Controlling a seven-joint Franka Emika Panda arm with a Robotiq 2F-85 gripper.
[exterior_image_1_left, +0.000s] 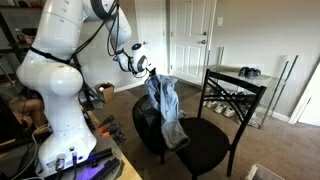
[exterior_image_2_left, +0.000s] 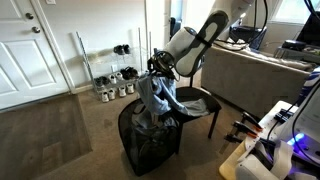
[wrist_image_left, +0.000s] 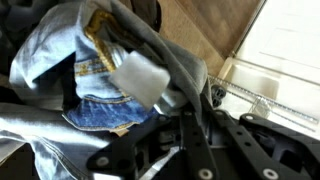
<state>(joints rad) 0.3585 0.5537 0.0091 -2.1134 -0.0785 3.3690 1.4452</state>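
A pair of blue denim jeans hangs from my gripper, draping down toward a black mesh hamper below it. In both exterior views the gripper is shut on the top of the jeans, whose lower part reaches the hamper's rim. Up close, the wrist view shows the jeans with their waistband and a white label, bunched in front of the black fingers. A black chair stands beside the hamper.
A wire shoe rack with shoes stands by the wall behind the chair. White doors lie at the back. A desk with equipment stands behind the arm, and the robot's base table is near.
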